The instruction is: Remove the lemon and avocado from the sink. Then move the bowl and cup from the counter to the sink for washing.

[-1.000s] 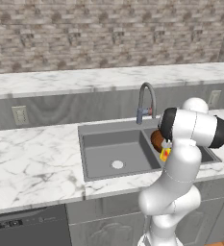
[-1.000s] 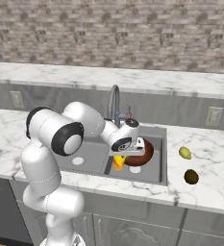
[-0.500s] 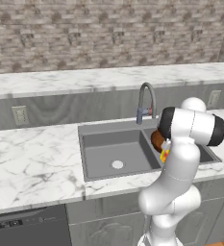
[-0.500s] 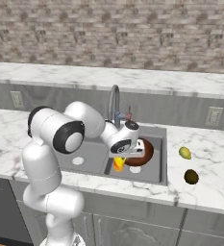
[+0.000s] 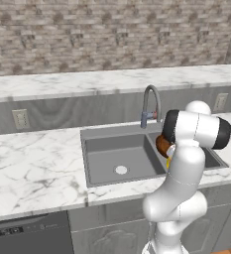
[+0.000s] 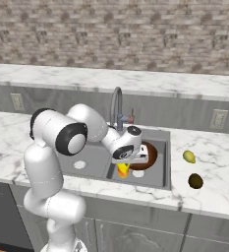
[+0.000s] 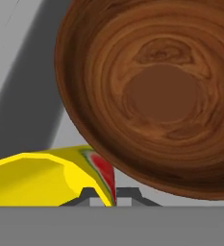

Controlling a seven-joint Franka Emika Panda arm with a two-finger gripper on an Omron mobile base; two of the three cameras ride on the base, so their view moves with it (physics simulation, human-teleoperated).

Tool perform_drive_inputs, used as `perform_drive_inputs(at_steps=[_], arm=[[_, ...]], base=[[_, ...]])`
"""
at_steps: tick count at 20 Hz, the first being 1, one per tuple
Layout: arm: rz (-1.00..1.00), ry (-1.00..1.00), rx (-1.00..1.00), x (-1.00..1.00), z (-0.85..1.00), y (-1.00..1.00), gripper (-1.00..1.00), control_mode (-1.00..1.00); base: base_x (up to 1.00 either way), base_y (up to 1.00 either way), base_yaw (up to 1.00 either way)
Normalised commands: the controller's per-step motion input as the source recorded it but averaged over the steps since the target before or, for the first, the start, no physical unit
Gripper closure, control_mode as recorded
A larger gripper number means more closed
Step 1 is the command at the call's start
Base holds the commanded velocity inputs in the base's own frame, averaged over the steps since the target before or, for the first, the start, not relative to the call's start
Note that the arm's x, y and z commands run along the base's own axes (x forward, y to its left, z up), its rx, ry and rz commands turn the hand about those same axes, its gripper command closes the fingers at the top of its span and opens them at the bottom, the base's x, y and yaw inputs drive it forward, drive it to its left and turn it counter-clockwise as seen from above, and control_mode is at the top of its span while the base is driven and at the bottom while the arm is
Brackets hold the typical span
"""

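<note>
the gripper point(image 6: 127, 164) is clamped on the rim of the yellow cup point(image 6: 123, 170), low inside the sink's point(image 6: 161, 183) right basin, with the wooden bowl point(image 7: 156, 91) touching just beside it.

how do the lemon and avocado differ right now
The lemon is yellow-green; the avocado is very dark, almost black. The lemon is oval with pointed ends, the avocado rounder. The lemon lies farther back on the counter; the avocado sits nearer its front edge. Both are small, about the same size, apart from each other, and out of the sink, on its right.
</note>
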Motion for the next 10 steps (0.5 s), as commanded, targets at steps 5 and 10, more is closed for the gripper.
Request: perform_drive_inputs(at_steps=[5, 10], arm=[[-0.04, 0.0, -0.02, 0.0, -0.05, -0.08, 1.0, -1.0], [-0.04, 0.0, 0.0, -0.01, -0.06, -0.03, 1.0, -1.0]], base=[[0.0, 0.0, 0.0], [0.0, 0.0, 0.0]])
